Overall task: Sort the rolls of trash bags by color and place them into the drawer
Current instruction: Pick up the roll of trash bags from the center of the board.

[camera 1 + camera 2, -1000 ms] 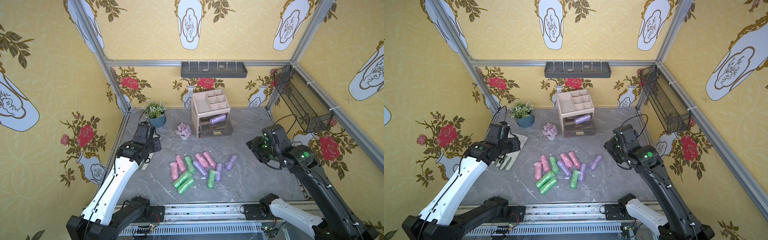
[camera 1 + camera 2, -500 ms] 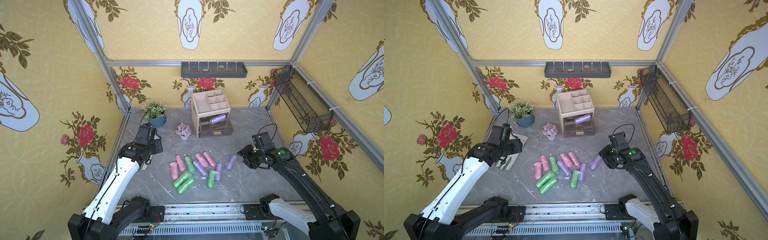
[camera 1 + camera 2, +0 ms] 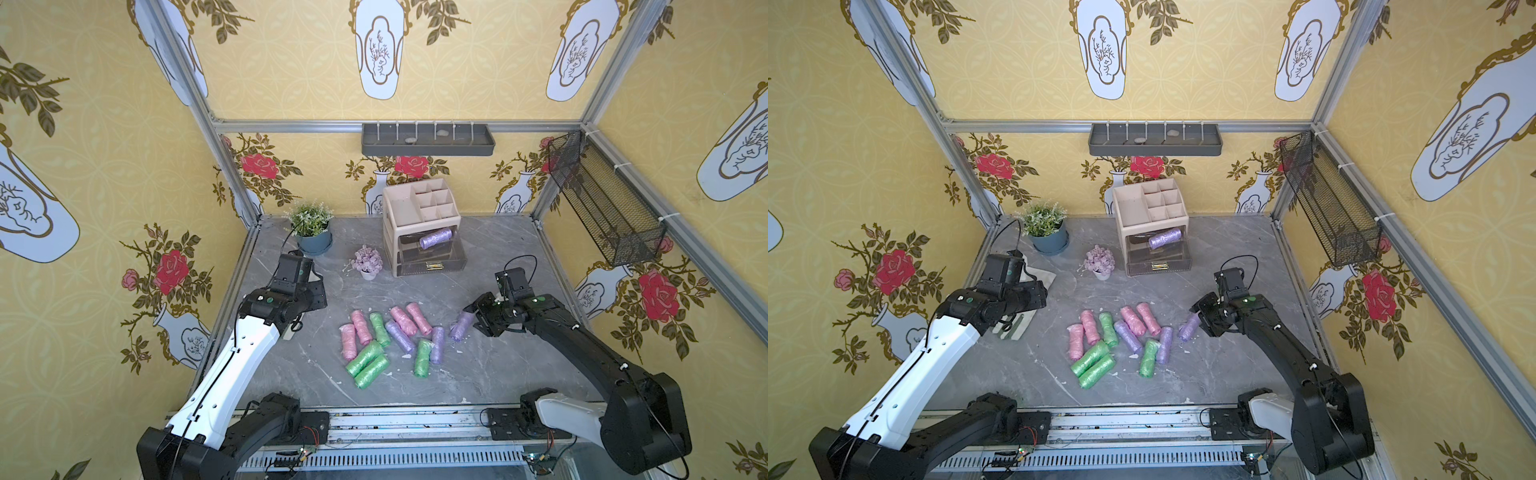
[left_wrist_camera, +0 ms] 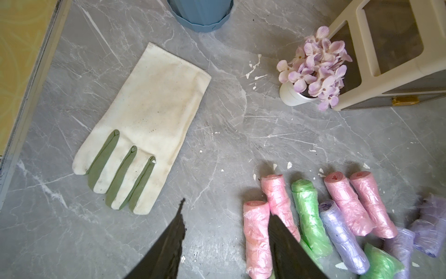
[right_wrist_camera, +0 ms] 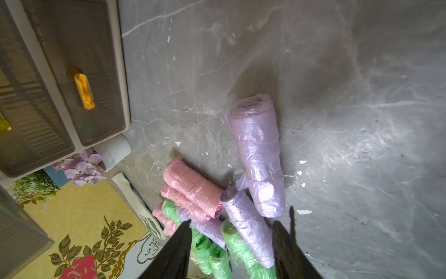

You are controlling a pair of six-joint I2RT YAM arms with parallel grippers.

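Several rolls of trash bags lie bunched mid-table: pink point(image 3: 359, 326), green point(image 3: 372, 370) and purple point(image 3: 399, 336). One more purple roll point(image 3: 435, 238) lies in the pulled-out clear drawer point(image 3: 432, 249) of the beige organizer point(image 3: 405, 212). My right gripper point(image 3: 473, 319) is open and low beside the rightmost purple roll point(image 3: 460, 326); in the right wrist view that roll point(image 5: 258, 154) lies just ahead of the open gripper point(image 5: 233, 222). My left gripper point(image 4: 226, 207) hangs open above bare table, left of the pile, with a pink roll point(image 4: 255, 236) near one finger. It holds nothing.
A white and green glove point(image 4: 144, 125) lies flat under the left arm near the left wall. A blue plant pot point(image 3: 311, 243) and a small lilac flower pot point(image 3: 366, 262) stand behind the pile. A grey shelf point(image 3: 428, 139) and a black mesh basket point(image 3: 602, 203) hang on the walls.
My right arm has come down and to the left, bringing its open gripper next to the rightmost purple roll. The left arm has shifted slightly toward the pile.
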